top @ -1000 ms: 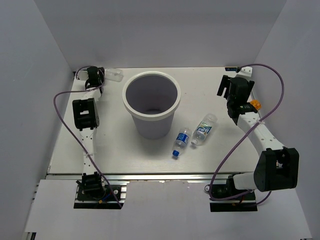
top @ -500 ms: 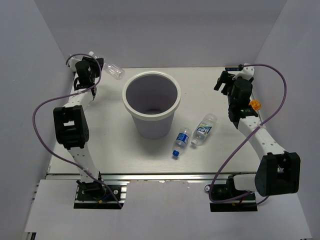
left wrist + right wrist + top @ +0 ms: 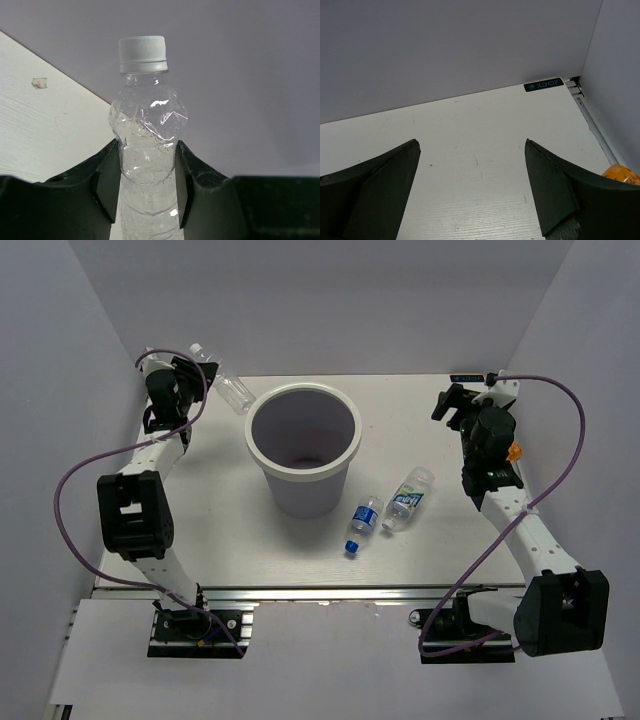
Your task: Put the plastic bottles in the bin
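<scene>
My left gripper (image 3: 203, 373) is shut on the clear unlabelled plastic bottle (image 3: 232, 390), held in the air just left of the bin's (image 3: 251, 436) rim at the back left. In the left wrist view the bottle (image 3: 147, 120), white cap up, is pinched between the fingers (image 3: 107, 175). The bin is a big white bucket with a greyish inside. A blue-labelled bottle (image 3: 363, 523) and a green-white labelled bottle (image 3: 408, 497) lie on the table to the right of the bin. My right gripper (image 3: 450, 403) (image 3: 471, 142) hangs open over bare table at the back right. An orange object (image 3: 514, 451) (image 3: 620, 174) peeks out beside the right arm.
White walls enclose the table (image 3: 220, 530) on the left, back and right. A small black label (image 3: 543, 84) is stuck at the back right corner. Purple cables (image 3: 85, 465) loop out from both arms.
The left arm has lifted the clear bottle off the table's back left corner and tilted it toward the bin. The right arm has shifted slightly up and back, still open.
</scene>
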You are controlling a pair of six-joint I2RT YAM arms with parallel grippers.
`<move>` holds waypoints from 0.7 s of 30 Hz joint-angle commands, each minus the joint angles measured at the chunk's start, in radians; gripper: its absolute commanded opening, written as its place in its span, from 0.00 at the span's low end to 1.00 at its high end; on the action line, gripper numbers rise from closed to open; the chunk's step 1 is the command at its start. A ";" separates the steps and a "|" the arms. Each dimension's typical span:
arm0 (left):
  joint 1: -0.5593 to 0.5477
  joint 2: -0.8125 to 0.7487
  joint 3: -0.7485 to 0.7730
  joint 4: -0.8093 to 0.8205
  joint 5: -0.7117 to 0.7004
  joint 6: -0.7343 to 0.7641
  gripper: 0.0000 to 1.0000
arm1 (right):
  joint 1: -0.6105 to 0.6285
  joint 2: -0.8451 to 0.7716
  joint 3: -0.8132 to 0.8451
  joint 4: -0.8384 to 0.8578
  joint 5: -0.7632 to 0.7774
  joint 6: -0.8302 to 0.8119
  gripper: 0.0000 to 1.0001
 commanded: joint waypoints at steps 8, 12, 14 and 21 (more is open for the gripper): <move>-0.020 -0.200 -0.084 0.049 0.152 0.050 0.00 | -0.002 -0.029 -0.011 0.100 -0.008 0.006 0.89; -0.027 -0.240 -0.105 0.060 0.185 0.076 0.00 | -0.001 -0.023 0.018 0.115 -0.018 0.007 0.89; -0.030 -0.255 -0.101 0.048 0.186 0.088 0.00 | -0.001 -0.014 0.026 0.116 -0.037 0.014 0.89; -0.033 -0.245 -0.038 0.034 0.224 0.114 0.00 | 0.006 0.011 0.041 0.121 -0.040 0.010 0.89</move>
